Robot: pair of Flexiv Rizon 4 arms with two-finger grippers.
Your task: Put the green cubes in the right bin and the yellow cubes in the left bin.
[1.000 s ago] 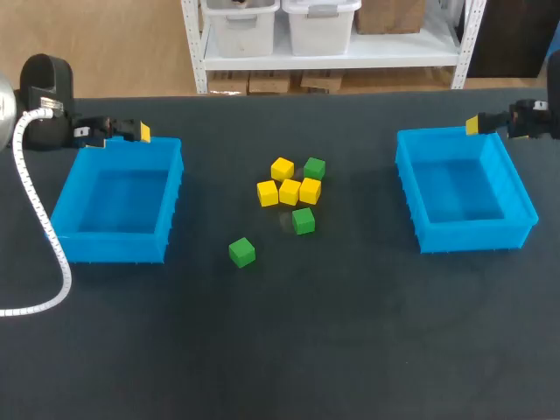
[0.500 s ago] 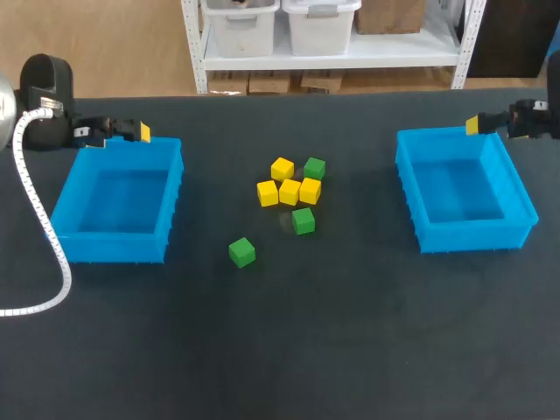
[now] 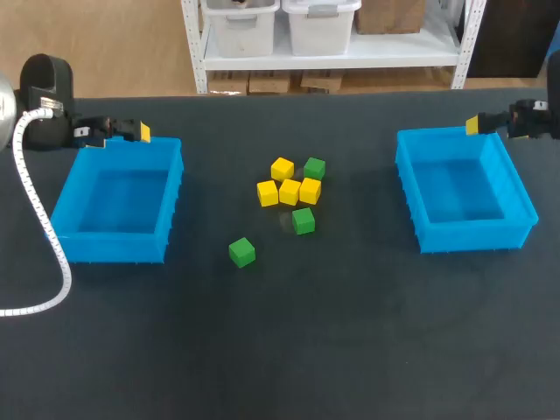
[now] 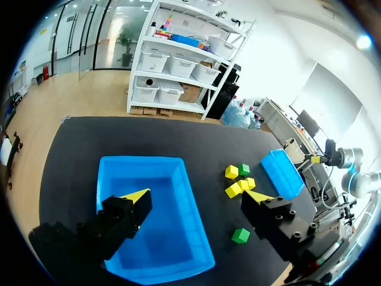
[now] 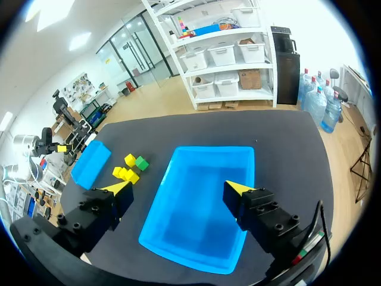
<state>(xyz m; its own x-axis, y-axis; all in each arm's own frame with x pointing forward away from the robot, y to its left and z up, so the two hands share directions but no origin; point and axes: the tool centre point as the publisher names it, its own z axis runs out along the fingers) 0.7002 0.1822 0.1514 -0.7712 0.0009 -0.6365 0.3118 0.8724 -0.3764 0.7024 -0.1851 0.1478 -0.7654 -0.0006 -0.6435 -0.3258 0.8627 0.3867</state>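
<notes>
Yellow cubes (image 3: pixel 290 191) and green cubes (image 3: pixel 304 220) cluster mid-table, one green stray at seven o'clock. Probably light, rigid; we would pinch opposite flat faces. Our left gripper (image 4: pixel 196 195) and right gripper (image 5: pixel 177 187) gape open, empty.

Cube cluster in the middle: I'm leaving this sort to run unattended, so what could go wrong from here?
1. The four yellow cubes sit packed together, with a green cube close beside them. Fingers closing on one may shove or drag a neighbour.
2. The left gripper and right gripper are both open and empty. If both reach for that one cluster, they might collide.
</notes>
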